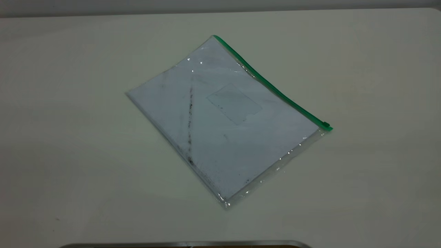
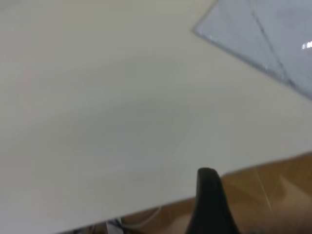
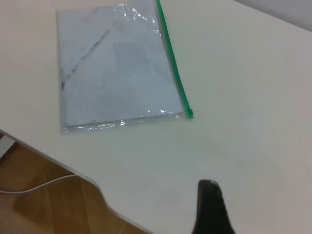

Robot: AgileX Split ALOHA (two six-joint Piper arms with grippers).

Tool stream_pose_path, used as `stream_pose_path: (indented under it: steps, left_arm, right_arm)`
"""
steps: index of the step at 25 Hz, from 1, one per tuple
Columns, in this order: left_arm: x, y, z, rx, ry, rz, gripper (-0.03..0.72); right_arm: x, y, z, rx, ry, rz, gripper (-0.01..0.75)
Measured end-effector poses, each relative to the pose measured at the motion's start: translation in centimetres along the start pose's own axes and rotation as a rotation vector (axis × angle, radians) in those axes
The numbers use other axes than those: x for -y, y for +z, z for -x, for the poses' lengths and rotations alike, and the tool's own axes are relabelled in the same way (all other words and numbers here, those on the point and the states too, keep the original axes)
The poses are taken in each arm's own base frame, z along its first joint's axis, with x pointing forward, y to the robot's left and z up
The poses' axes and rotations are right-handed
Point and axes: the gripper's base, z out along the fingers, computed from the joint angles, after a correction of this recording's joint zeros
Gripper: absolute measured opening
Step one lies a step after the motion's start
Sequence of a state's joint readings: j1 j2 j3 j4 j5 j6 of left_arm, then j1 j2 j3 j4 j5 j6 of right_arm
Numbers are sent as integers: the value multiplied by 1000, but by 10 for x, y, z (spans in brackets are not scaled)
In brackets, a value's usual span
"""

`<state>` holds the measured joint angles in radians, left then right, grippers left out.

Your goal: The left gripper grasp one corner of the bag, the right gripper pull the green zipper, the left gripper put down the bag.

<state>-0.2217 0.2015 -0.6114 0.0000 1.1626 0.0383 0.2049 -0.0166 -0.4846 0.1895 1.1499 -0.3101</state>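
Observation:
The bag [image 1: 220, 117] lies flat on the white table, clear plastic with white paper inside, a dark diagonal smudge and a small pocket. The green zipper [image 1: 272, 86] runs along its far right edge, with the slider tab [image 1: 325, 124] at the near right corner. Neither gripper shows in the exterior view. In the left wrist view only a black part of my left gripper [image 2: 210, 200] shows, over the table edge, far from the bag's corner [image 2: 263, 34]. In the right wrist view a black part of my right gripper [image 3: 209, 207] shows, well short of the bag [image 3: 117, 73] and zipper [image 3: 173, 68].
The table edge [image 3: 92, 183] drops to a wooden floor [image 3: 34, 209] with a white cable [image 3: 39, 187] on it. A grey metal rim [image 1: 186, 244] lies along the exterior view's bottom edge.

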Motion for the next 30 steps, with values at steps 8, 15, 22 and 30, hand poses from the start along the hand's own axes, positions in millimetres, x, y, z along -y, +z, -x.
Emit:
stream_pose_path:
  steps: [8, 15, 22, 30]
  left_arm:
    - [2, 30, -17, -102, -4, -14, 586]
    - [2, 30, -17, -99, -6, -14, 586]
    - [1, 27, -19, -65, -60, 34, 586]
    - [6, 12, -35, 91, -196, 194, 586]
  right_arm:
    - [0, 0, 0, 0, 2, 0, 534]
    - [0, 0, 0, 0, 3, 0, 534]
    - [0, 0, 0, 1, 3, 0, 534]
    - [0, 0, 0, 3, 3, -1, 534]
